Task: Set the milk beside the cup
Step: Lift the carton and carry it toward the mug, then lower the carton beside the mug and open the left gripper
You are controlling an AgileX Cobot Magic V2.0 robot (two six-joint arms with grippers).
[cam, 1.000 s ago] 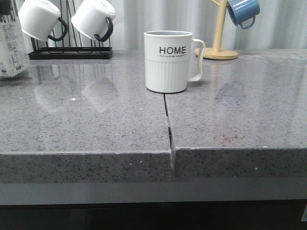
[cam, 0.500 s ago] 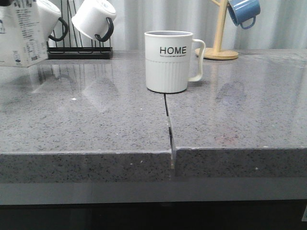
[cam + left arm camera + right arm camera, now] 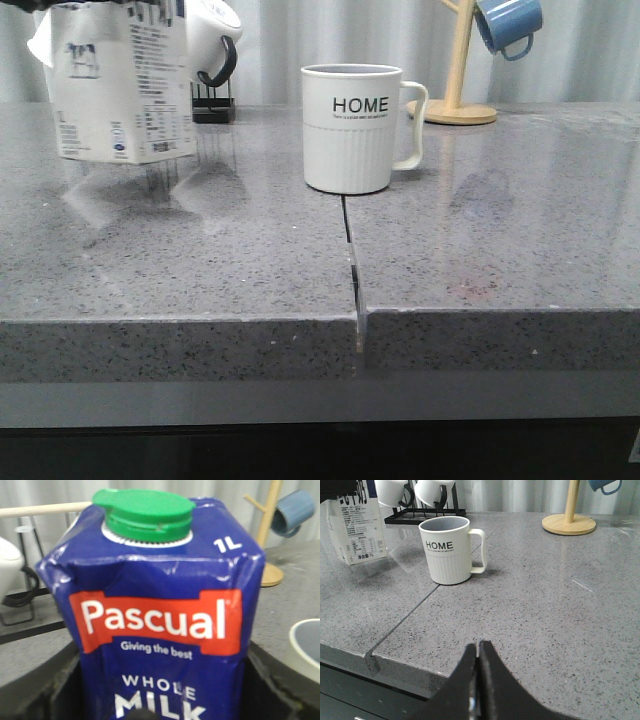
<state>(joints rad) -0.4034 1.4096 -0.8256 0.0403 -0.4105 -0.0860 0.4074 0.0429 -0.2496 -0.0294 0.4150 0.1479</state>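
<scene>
The milk (image 3: 120,90) is a carton with a white printed side and a small cow picture. It hangs just above the counter at the far left, well left of the cup. In the left wrist view its blue top with a green cap (image 3: 150,630) fills the frame. My left gripper (image 3: 160,705) is shut on it, a dark finger on either side. The cup (image 3: 350,130) is a white ribbed "HOME" mug standing upright mid-counter, handle to the right; it also shows in the right wrist view (image 3: 445,550). My right gripper (image 3: 478,650) is shut and empty over the counter's front edge.
A black rack with white, black-handled mugs (image 3: 212,45) stands at the back left. A wooden mug tree (image 3: 455,100) with a blue mug (image 3: 508,22) stands at the back right. A seam (image 3: 350,260) runs from the cup to the counter's front edge.
The milk carton has moved right along the counter toward the cup, from the far left edge of the front view to well inside it. The cup and right gripper have not moved.
</scene>
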